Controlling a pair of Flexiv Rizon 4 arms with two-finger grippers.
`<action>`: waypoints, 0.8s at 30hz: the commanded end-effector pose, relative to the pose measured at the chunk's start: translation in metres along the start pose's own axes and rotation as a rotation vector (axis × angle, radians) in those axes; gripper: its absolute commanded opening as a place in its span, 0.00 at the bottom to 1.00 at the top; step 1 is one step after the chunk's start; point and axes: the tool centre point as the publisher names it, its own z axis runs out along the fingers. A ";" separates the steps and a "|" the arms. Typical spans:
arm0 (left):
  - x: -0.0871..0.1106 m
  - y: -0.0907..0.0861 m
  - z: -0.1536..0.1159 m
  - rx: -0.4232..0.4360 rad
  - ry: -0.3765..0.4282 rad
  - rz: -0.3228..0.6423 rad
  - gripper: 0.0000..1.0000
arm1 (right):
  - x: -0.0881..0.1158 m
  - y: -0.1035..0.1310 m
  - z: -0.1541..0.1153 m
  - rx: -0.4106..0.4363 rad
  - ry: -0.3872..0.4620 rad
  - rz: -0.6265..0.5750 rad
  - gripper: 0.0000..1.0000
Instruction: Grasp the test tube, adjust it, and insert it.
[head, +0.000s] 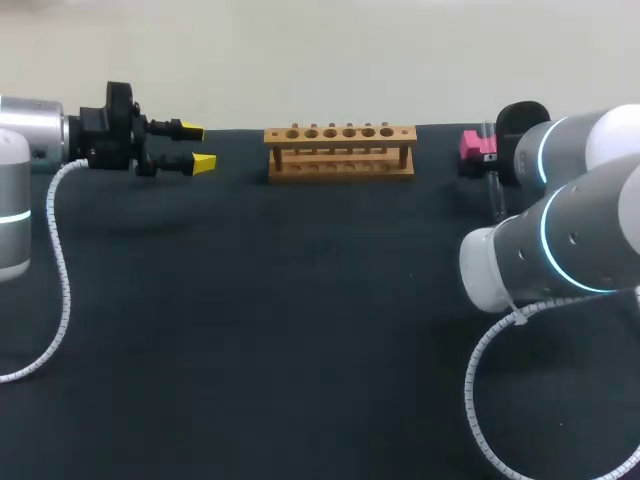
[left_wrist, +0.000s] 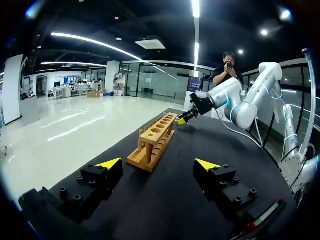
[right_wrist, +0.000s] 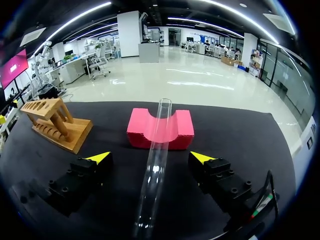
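Observation:
A clear glass test tube (right_wrist: 159, 131) leans with its open end in the groove of a pink block (right_wrist: 180, 131) and its lower end on the black table. My right gripper (right_wrist: 150, 157) is open and straddles the tube; neither yellow-tipped finger touches it. In the head view the tube (head: 493, 192) and the pink block (head: 473, 146) show at the far right, with that gripper mostly hidden behind my right arm (head: 580, 235). A wooden rack (head: 340, 150) with a row of holes stands at the back centre. My left gripper (head: 197, 146) hovers open left of the rack, holding nothing.
In the left wrist view the rack (left_wrist: 155, 140) lies ahead of the open left gripper (left_wrist: 158, 165). A coiled white cable (head: 55, 270) hangs from my left arm, and another (head: 480, 390) from my right arm. The black table (head: 280, 320) fills the foreground.

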 end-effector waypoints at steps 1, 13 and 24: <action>0.001 -0.001 -0.001 -0.002 -0.004 0.003 1.00 | 0.000 -0.004 0.003 -0.021 0.005 -0.001 1.00; 0.001 -0.001 -0.001 -0.002 -0.004 0.003 1.00 | 0.001 -0.006 0.010 -0.025 0.017 -0.007 0.96; 0.001 -0.001 -0.001 -0.002 -0.004 0.003 1.00 | 0.002 -0.005 0.014 -0.031 0.026 -0.011 0.49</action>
